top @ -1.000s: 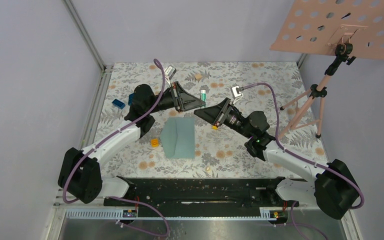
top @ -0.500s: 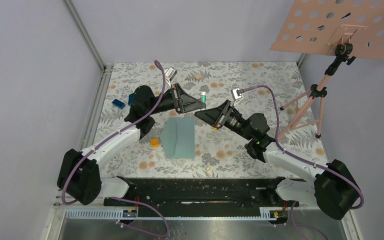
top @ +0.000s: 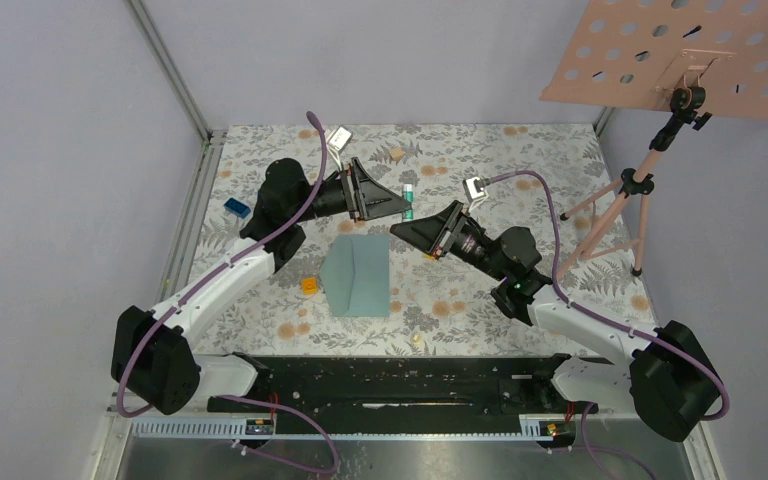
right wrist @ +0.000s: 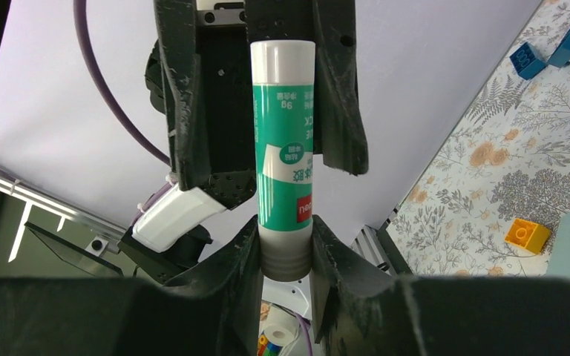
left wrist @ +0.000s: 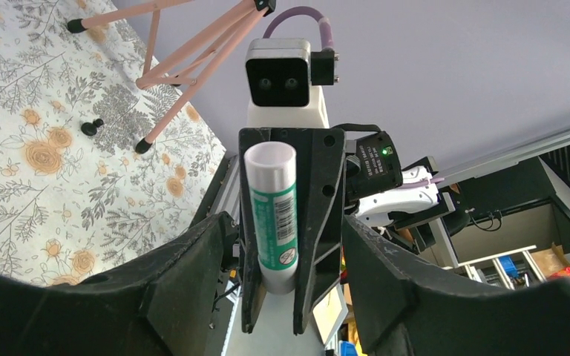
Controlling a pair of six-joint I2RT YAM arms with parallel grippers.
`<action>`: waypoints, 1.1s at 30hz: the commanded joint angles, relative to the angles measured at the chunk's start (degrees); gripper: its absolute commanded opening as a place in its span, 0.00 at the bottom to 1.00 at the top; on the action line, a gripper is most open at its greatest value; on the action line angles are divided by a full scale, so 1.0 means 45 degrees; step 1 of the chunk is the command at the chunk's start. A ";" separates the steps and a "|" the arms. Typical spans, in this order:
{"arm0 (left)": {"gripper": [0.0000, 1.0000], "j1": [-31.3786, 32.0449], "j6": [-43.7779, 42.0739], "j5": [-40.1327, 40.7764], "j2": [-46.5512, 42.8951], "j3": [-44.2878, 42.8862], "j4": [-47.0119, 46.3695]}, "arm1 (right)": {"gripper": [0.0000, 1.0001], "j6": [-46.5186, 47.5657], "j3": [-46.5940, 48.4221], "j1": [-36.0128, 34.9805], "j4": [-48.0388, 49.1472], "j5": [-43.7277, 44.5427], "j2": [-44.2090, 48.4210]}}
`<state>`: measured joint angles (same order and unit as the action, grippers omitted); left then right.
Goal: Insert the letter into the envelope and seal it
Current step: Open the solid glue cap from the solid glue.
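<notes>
Opened since a moment ago, the left tool [left wrist: 283, 231] has let go of the glue stick [right wrist: 285, 126]. Its arm has hardly moved, and the stick now sits a touch nearer than before. Nearest the arm bases, the envelope [top: 360, 275] lies flat on the flowered surface [top: 520, 150], between the two arms and apart from both tools, with a fold line showing across its face. Just to its left rests a small orange block [top: 308, 285]. Beyond the envelope's far edge the two tools meet tip to tip above the surface. The right tool [right wrist: 285, 248] is clamped on the grey base of the stick, whose green label and white cap point away from it, into the gap of the left tool. The left tool's fingers stand on either side of the stick, spread wider than the right tool's own; whether they brush it cannot be told. Farther left, a blue block [top: 236, 208] lies near the surface's edge. At the far right a pink tripod [top: 625, 200] carries a pink board [top: 680, 55] full of round holes.
</notes>
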<state>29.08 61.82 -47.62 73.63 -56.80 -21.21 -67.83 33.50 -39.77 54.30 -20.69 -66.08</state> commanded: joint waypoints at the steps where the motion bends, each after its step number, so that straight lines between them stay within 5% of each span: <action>1: 0.59 -0.0038 -0.0366 -0.0203 0.0284 -0.0984 -0.0160 | 0.00 -0.0051 0.0566 0.0033 0.0709 -0.0394 0.0001; 12: 0.46 0.0203 -0.0394 -0.0221 0.0917 -0.1553 0.0034 | 0.00 -0.0216 0.0805 0.0031 0.0781 -0.0741 -0.0332; 18: 0.00 0.0339 -0.0343 -0.0229 0.1080 -0.1664 0.0034 | 0.00 -0.0206 0.0645 0.0036 0.0418 -0.0709 -0.0151; 20: 0.00 0.0317 -0.0395 -0.0113 0.1073 -0.1680 0.0279 | 0.00 0.0040 0.0617 0.0045 -0.0056 -0.0753 0.0105; 23: 0.00 0.0267 -0.0640 0.0271 0.0893 -0.1663 0.0741 | 0.41 0.0425 0.0593 0.0125 -0.0955 -0.0766 0.0608; 25: 0.00 0.0276 -0.0803 0.0564 0.0759 -0.1658 0.1058 | 0.55 0.0784 0.0553 0.0190 -0.1382 -0.0739 0.1059; 29: 0.00 0.0276 -0.0794 0.0733 0.0623 -0.1732 0.1189 | 0.66 0.1508 0.0778 0.0269 -0.2610 -0.0471 0.1782; 33: 0.00 0.0276 -0.0586 0.0595 0.0710 -0.1827 0.0897 | 0.66 0.1522 0.0929 0.0328 -0.2801 -0.0471 0.1762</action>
<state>30.48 59.96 -46.37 78.39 -62.15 -15.25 -63.26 34.65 -38.83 42.22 -23.05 -59.22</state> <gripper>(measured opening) 0.233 0.663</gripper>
